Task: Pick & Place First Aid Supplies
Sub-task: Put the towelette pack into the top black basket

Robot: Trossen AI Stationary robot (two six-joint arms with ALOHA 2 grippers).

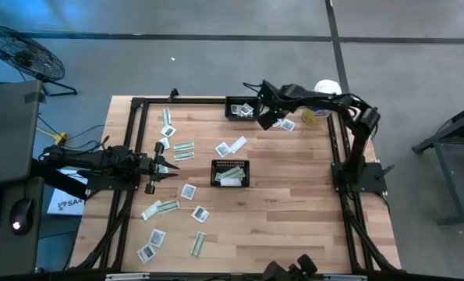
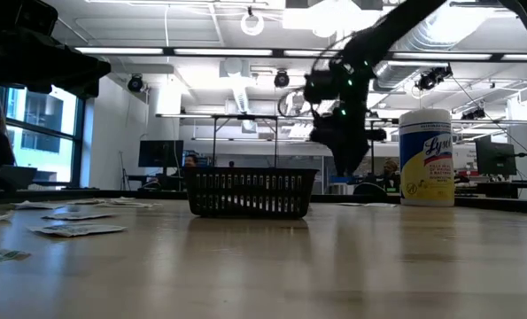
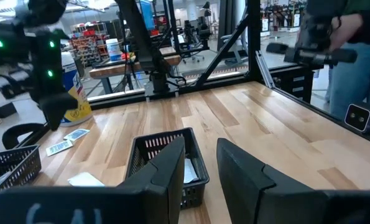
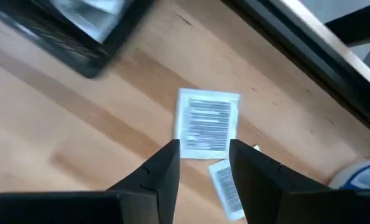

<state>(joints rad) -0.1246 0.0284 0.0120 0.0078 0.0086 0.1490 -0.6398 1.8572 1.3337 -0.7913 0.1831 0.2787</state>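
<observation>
Several first aid packets lie flat and scattered on the wooden table (image 1: 294,179), square white ones (image 1: 189,191) and narrow green-and-white strips (image 1: 184,147). My right gripper (image 1: 265,117) is open at the far side, above a square white printed packet (image 4: 208,121) with a second packet (image 4: 225,183) beside it; its fingers (image 4: 163,168) touch neither. My left gripper (image 1: 171,165) is open near the table's left side and points at the centre basket (image 3: 166,162), touching nothing.
A black basket (image 1: 230,162) at the table's centre holds some packets, and a second black basket (image 1: 233,100) stands at the far edge beside my right gripper. A white-and-yellow canister (image 2: 436,158) stands at the far right corner. A black frame (image 1: 138,101) borders the table. A person (image 3: 352,37) stands beyond it.
</observation>
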